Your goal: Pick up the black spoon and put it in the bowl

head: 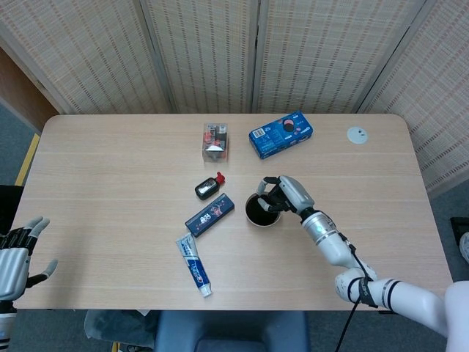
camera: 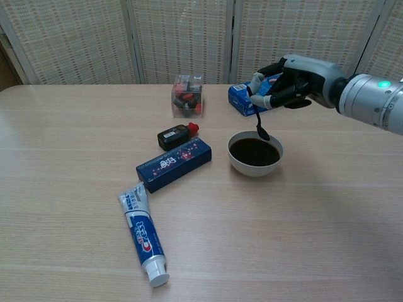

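Observation:
My right hand (camera: 295,80) hovers above the bowl (camera: 254,163), a pale bowl with a dark inside, and pinches the black spoon (camera: 260,127) by its handle. The spoon hangs down with its scoop just over the bowl's far rim. From the head view the right hand (head: 283,194) covers the bowl's right edge, and the bowl (head: 258,213) shows dark beneath it; the spoon is hard to make out there. My left hand (head: 15,257) hovers at the table's near left edge with its fingers spread and nothing in it.
Left of the bowl lie a dark blue box (camera: 174,163), a toothpaste tube (camera: 143,236) and a small black bottle with a red cap (camera: 175,134). Behind stand a clear box of red and black items (camera: 187,95) and a blue box (camera: 264,93). A white disc (head: 357,135) lies far right.

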You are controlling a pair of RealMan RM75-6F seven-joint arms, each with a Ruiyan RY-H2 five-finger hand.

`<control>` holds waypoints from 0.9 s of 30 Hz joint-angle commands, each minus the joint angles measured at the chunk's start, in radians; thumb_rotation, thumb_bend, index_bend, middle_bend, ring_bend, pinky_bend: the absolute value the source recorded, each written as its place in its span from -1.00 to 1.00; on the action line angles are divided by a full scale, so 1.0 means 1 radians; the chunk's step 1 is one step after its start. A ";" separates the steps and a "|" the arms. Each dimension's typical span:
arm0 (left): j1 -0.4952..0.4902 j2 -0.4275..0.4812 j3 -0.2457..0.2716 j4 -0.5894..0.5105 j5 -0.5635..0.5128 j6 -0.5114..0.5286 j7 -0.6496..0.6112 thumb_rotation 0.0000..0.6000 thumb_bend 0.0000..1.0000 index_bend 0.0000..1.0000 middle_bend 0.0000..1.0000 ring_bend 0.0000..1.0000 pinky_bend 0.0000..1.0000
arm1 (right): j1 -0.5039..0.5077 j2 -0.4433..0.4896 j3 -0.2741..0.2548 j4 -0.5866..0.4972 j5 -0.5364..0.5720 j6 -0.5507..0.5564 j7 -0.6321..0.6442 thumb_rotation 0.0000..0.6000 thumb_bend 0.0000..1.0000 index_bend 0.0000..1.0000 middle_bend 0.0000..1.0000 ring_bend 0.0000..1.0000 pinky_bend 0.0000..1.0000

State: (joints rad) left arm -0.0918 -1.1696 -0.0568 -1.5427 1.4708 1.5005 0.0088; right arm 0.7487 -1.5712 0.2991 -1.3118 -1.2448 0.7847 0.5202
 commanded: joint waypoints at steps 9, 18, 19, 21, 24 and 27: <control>0.002 0.000 -0.002 0.015 -0.011 -0.009 -0.014 1.00 -0.52 -0.74 -0.74 -0.64 -0.67 | 0.067 -0.141 0.009 0.174 0.003 -0.070 0.110 1.00 0.04 0.33 1.00 1.00 1.00; -0.002 -0.003 -0.003 0.023 -0.015 -0.021 -0.018 1.00 -0.52 -0.74 -0.74 -0.64 -0.68 | 0.090 -0.207 -0.008 0.288 -0.038 -0.085 0.181 1.00 0.04 0.34 1.00 1.00 1.00; -0.003 -0.004 -0.004 0.024 -0.016 -0.022 -0.019 1.00 -0.52 -0.74 -0.74 -0.64 -0.68 | 0.092 -0.213 -0.010 0.298 -0.042 -0.086 0.190 1.00 0.04 0.34 1.00 1.00 1.00; -0.003 -0.005 -0.004 0.025 -0.016 -0.024 -0.020 1.00 -0.52 -0.74 -0.74 -0.64 -0.68 | 0.094 -0.219 -0.014 0.312 -0.050 -0.087 0.201 1.00 0.04 0.34 1.00 1.00 1.00; -0.004 -0.007 -0.003 0.028 -0.017 -0.026 -0.022 1.00 -0.52 -0.74 -0.74 -0.64 -0.69 | 0.096 -0.225 -0.024 0.330 -0.063 -0.089 0.214 1.00 0.04 0.34 1.00 1.00 1.00; -0.003 -0.009 -0.004 0.031 -0.018 -0.026 -0.022 1.00 -0.52 -0.74 -0.74 -0.64 -0.70 | 0.093 -0.224 -0.032 0.339 -0.072 -0.087 0.229 1.00 0.05 0.34 1.00 1.00 1.00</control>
State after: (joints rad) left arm -0.0950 -1.1784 -0.0604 -1.5117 1.4526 1.4739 -0.0132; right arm 0.8424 -1.7957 0.2693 -0.9747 -1.3145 0.6975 0.7457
